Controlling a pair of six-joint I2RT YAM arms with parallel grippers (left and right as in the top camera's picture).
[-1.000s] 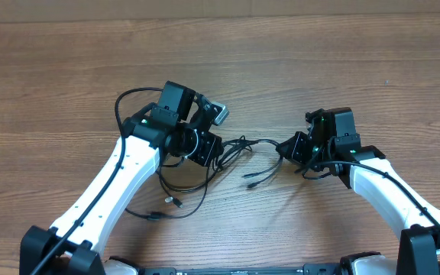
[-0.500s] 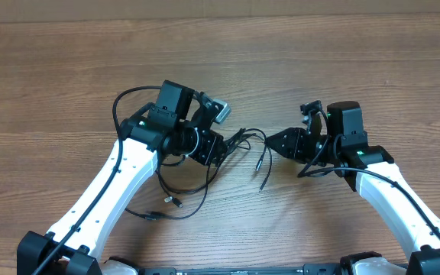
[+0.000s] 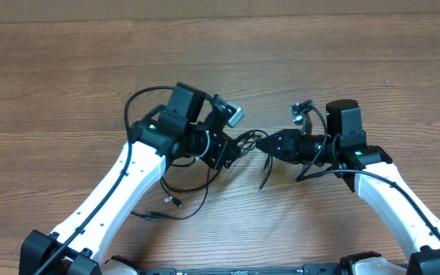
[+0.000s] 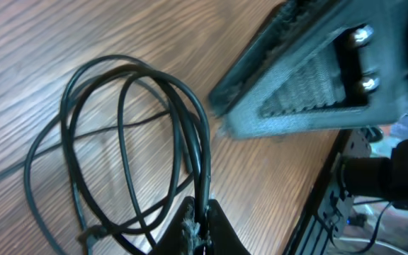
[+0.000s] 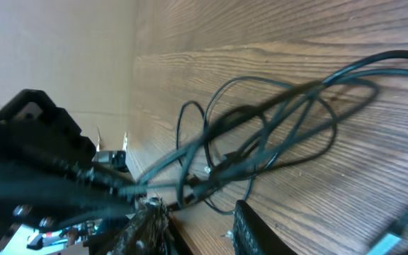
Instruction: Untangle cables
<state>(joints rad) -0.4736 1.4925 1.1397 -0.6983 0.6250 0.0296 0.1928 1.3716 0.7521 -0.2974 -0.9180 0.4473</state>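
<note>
Overhead first: your left gripper (image 3: 234, 150) is clamped shut on the cables (image 3: 247, 139), which bunch into a small knot right at its tip. The rest of the slack loops back past that gripper alongside its arm on the wooden table (image 3: 67, 69), with a couple of plug ends lying well behind it. One loose end droops onto the wood just beyond the left gripper's tip. Your right gripper (image 3: 261, 143) points straight at the left one, nearly nose to nose, right at the knot. On the left wrist cam you can see the left gripper's fingers (image 4: 198, 237) pinched together with several strands running straight into them and a big loop fanning out over the table in front; a ribbed pad of the right gripper hangs just past that loop. On the right wrist cam the right gripper's two fingers (image 5: 250, 230) sit a narrow gap apart with bare wood showing between them. The blurred strands cross just ahead of them, and the left gripper is close on the far side of the tangle.
</note>
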